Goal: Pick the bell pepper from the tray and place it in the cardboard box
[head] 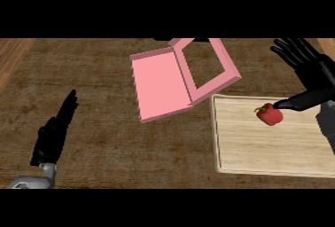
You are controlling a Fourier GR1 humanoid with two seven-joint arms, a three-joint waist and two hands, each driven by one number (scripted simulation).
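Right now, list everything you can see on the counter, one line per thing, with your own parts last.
counter: one, brown, fills the view under everything.
box: one, pink, open with its flap out to the right, at upper centre.
tray: one, pale wood, flat, right of centre, just below and right of the box.
bell pepper: one, red with a green stem, on the tray near its upper edge.
left robot hand: one, black, fingers straight, resting at the left, away from everything.
right robot hand: one, black, open at the upper right, thumb reaching to the pepper.

Dim, even light falls on the brown counter (pixel 98 133), with no glare or strong shadows.
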